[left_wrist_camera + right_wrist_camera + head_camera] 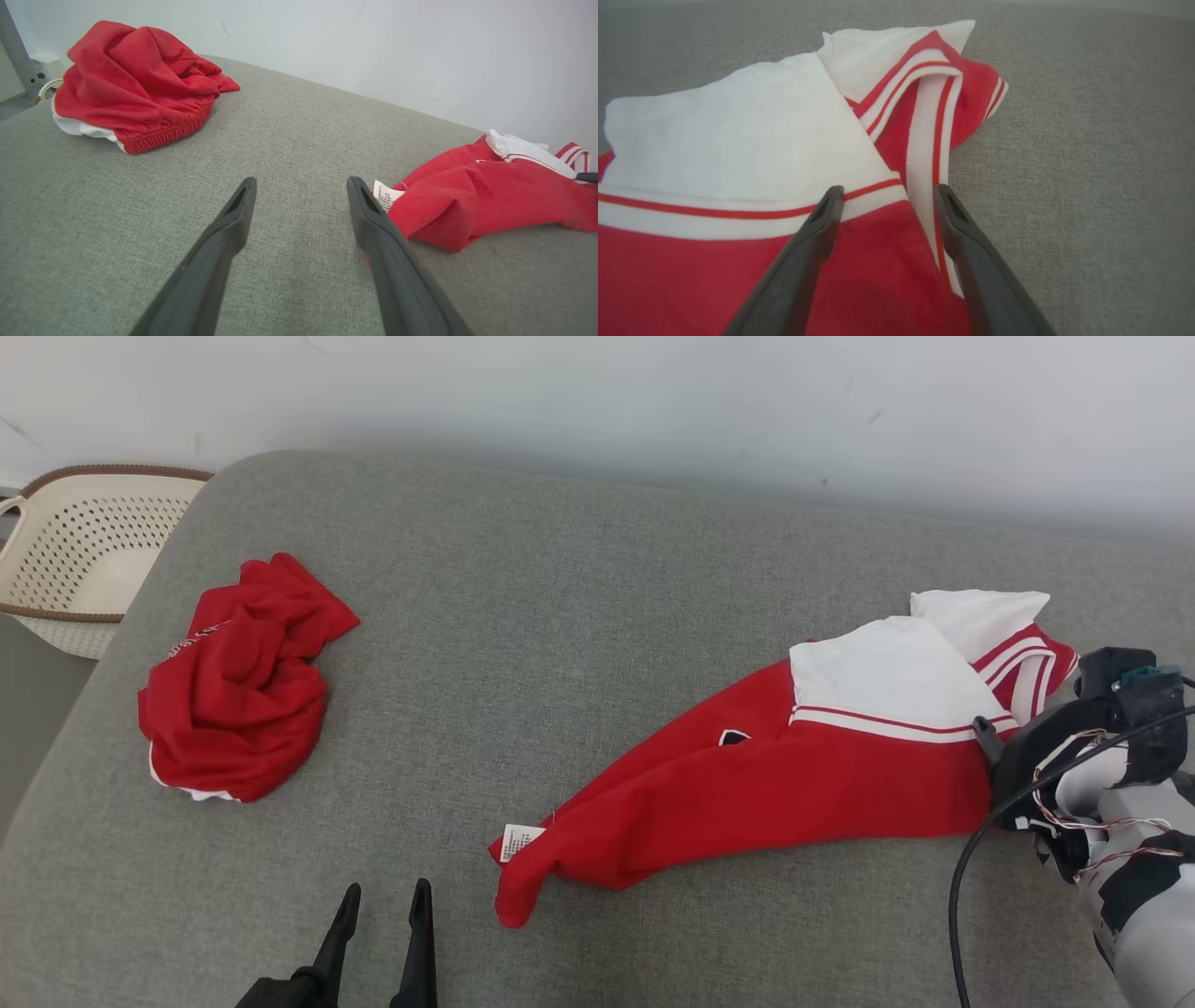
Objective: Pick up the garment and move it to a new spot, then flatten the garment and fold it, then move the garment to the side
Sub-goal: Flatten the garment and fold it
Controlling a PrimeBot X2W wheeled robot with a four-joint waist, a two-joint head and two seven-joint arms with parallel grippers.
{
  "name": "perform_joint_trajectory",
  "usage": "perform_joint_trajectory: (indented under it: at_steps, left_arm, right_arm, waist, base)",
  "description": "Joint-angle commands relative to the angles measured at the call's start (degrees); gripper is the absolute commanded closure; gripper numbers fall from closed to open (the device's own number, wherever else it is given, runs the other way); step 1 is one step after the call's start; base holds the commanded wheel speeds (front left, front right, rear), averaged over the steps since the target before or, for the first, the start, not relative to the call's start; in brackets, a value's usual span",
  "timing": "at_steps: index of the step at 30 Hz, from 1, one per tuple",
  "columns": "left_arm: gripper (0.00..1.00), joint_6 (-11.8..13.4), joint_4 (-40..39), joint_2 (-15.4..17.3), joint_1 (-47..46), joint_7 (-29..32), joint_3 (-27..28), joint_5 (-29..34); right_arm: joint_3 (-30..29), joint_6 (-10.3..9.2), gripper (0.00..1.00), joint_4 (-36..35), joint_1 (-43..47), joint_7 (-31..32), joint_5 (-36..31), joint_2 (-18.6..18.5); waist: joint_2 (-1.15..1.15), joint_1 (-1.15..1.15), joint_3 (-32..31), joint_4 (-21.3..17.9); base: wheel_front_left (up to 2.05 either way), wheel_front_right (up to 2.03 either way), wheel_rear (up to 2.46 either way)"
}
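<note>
Could bunch or drag across the coarse grey woven cushion (560, 616) if pinched through one layer only, being a soft, limp red-and-white garment (747, 784) lying long and half-folded at the right, well apart from the crumpled red heap (233, 691) at the left. Poised over the ribbed striped trim (929, 140) with right gripper (888, 189) spread wide, grasping nothing; left gripper (386, 891) likewise released, near the small white tag (518, 840).

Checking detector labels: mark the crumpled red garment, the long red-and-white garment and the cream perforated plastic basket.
crumpled red garment (238, 681), head view, middle of the bunched cloth.
long red-and-white garment (766, 784), head view, red body below the striped band.
cream perforated plastic basket (84, 537), head view, perforated inner wall.
</note>
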Motion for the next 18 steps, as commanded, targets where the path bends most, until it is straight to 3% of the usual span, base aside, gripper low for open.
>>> perform_joint_trajectory:
  at_steps: [1, 3, 4, 5, 6, 7, 8, 18]
  left_arm:
    - [0.0, 0.12, 0.08, 0.03, -0.2, -0.09, -0.03, -0.5]
    - [0.0, 0.14, 0.17, 0.02, -0.45, -0.09, -0.13, -0.62]
    - [0.0, 0.15, 0.19, 0.02, -0.57, -0.09, -0.23, -0.68]
    - [0.0, 0.15, 0.19, 0.02, -0.57, -0.09, -0.23, -0.68]
    - [0.0, 0.16, 0.21, 0.03, -0.66, -0.09, -0.26, -0.69]
    - [0.0, 0.19, 0.2, 0.03, -0.75, -0.09, -0.28, -0.68]
    - [0.0, 0.24, 0.16, 0.03, -0.81, -0.09, -0.26, -0.71]
    - [0.0, 0.43, 0.45, 0.03, 0.24, -0.09, 0.2, -0.62]
  right_arm:
    - [0.62, 0.03, 0.0, 0.27, 0.97, 0.86, 0.76, -0.1]
    - [1.06, 0.03, 0.0, 0.35, 1.19, 1.7, 1.49, -0.28]
    - [1.33, 0.03, 0.13, 0.41, 1.28, 2.13, 1.75, -0.41]
    - [1.33, 0.03, 0.13, 0.41, 1.28, 2.13, 1.75, -0.41]
    - [1.56, 0.03, 0.6, 0.26, 1.23, 2.17, 2.08, -0.51]
    - [1.83, 0.03, 0.72, -0.26, 1.03, 1.35, 2.27, -0.66]
    - [2.05, 0.03, 1.0, -0.53, 0.81, 0.56, 2.25, -0.87]
    - [3.85, 0.03, 1.0, -1.47, 1.23, -2.77, 4.8, -1.0]
  waist:
    - [-0.01, 0.0, 0.15, 0.09]
    - [-0.01, 0.0, 0.26, 0.15]
    - [-0.01, 0.0, 0.32, 0.2]
    - [-0.01, 0.0, 0.32, 0.2]
    - [-0.01, 0.0, 0.36, 0.24]
    - [-0.01, 0.0, 0.4, 0.23]
    - [-0.01, 0.0, 0.42, 0.19]
    - [-0.01, 0.0, -0.65, -1.09]
  base:
    - [0.0, 0.0, 0.0]
    - [0.0, 0.0, 0.0]
    - [0.0, 0.0, 0.0]
    - [0.0, 0.0, 0.0]
    - [0.0, 0.0, 0.0]
    - [0.0, 0.0, 0.0]
    - [0.0, 0.0, 0.0]
    - [0.0, 0.0, 0.0]
